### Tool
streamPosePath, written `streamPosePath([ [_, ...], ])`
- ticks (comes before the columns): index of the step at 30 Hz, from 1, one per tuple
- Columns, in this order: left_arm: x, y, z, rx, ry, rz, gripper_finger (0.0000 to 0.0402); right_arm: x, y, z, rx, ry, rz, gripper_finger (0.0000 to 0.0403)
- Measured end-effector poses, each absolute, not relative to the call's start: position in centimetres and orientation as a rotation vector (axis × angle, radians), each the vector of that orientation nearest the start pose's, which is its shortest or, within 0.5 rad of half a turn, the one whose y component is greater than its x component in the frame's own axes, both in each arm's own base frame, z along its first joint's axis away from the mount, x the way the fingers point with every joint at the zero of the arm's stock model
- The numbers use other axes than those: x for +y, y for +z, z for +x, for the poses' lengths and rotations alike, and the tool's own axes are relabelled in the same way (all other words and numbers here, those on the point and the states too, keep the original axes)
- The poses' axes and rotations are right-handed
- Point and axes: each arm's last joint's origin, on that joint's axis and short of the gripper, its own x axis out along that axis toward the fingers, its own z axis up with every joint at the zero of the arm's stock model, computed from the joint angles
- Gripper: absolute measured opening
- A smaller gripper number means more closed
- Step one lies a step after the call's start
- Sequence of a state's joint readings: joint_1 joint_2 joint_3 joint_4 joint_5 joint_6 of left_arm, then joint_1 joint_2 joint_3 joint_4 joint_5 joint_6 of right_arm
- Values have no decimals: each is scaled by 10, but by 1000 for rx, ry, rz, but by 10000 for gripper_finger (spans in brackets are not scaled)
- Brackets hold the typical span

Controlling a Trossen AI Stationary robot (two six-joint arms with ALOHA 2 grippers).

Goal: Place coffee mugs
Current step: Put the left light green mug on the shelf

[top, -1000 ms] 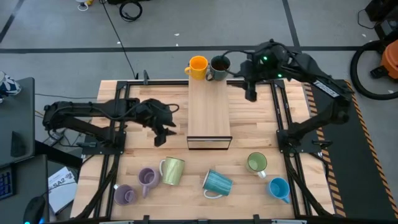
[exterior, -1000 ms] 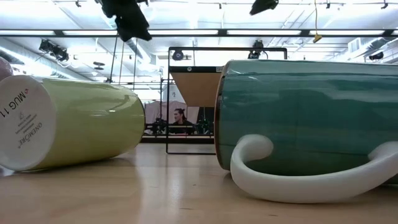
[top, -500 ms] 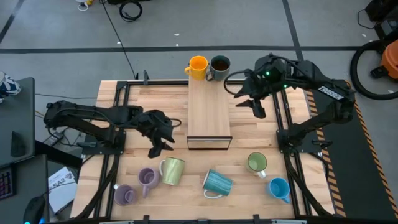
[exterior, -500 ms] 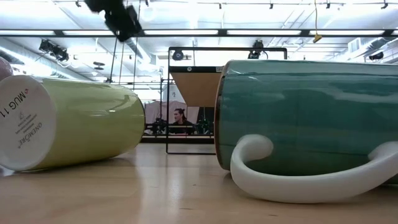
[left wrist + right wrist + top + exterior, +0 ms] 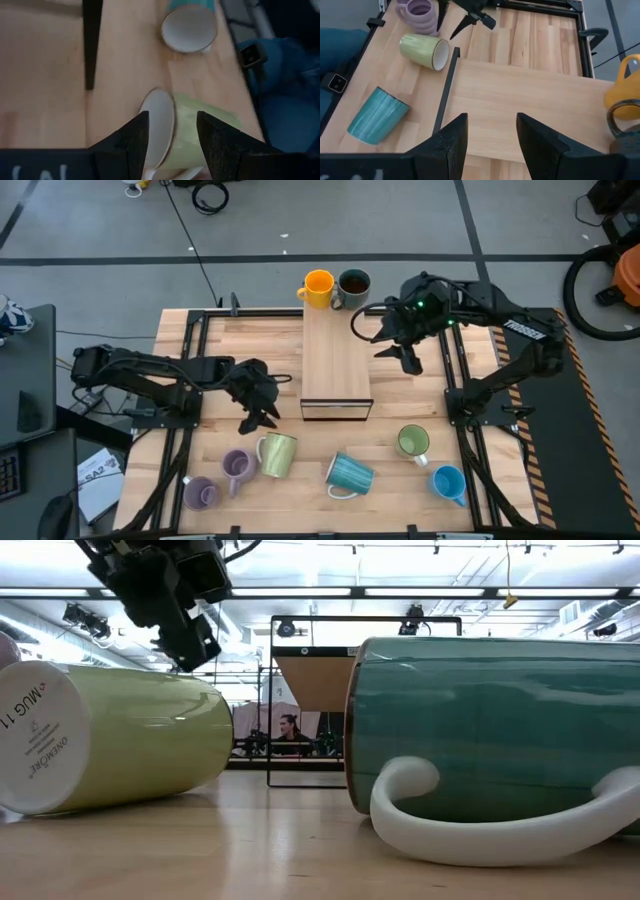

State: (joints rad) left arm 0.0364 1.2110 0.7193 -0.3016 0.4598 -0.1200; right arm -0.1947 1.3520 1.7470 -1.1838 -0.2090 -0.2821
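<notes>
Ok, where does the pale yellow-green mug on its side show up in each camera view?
High view: yellow-green mug lies low and left of centre, just below the left gripper.
Low view: far left, base toward the camera.
Left wrist view: bottom centre, between the jaws.
Right wrist view: upper left.
Shared landmark: the ribbed teal mug beside it.
</notes>
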Motion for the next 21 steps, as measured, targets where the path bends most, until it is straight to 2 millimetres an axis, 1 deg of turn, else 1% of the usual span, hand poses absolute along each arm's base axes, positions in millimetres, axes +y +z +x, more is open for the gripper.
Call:
streamPosePath([
  [4,-1,210,234,783,-384,-333,172,-40,440,234,774,125,-106,174],
  [13,1,194,229,775,-389,-354,172,-42,434,243,801,129,-98,174],
  [21,1,194,232,746,-399,-363,172,-41,435,242,797,128,-98,174],
])
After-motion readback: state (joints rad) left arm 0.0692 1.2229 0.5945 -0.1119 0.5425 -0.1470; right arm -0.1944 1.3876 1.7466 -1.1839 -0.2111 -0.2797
